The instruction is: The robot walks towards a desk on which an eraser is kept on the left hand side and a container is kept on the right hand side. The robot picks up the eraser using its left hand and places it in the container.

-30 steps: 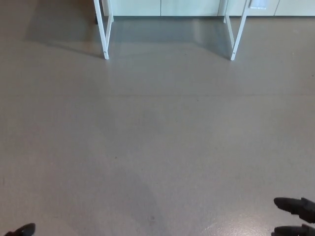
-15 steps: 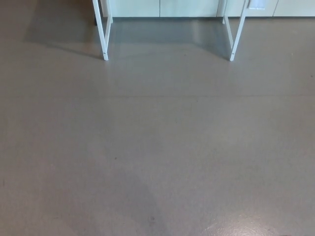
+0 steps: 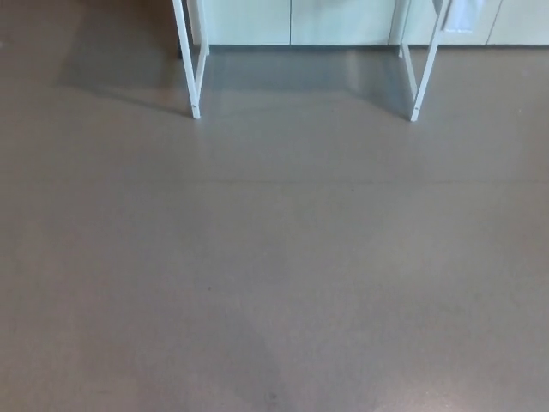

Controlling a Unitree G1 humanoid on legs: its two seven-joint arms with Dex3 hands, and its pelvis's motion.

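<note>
Left hand: out of frame, so fingers' state cannot be told. Grey floor (image 3: 274, 257) fills view. Left table leg (image 3: 190, 60) and right table leg (image 3: 422, 64) at top edge, both sitting lower in frame than half a second ago; whole picture has shifted, so camera moved, likely robot closing on table. White cabinet fronts (image 3: 292, 21) behind legs. Tabletop, eraser, container all above frame, unseen. Right hand: out of frame too. Approach phase, pickup not begun.
</note>
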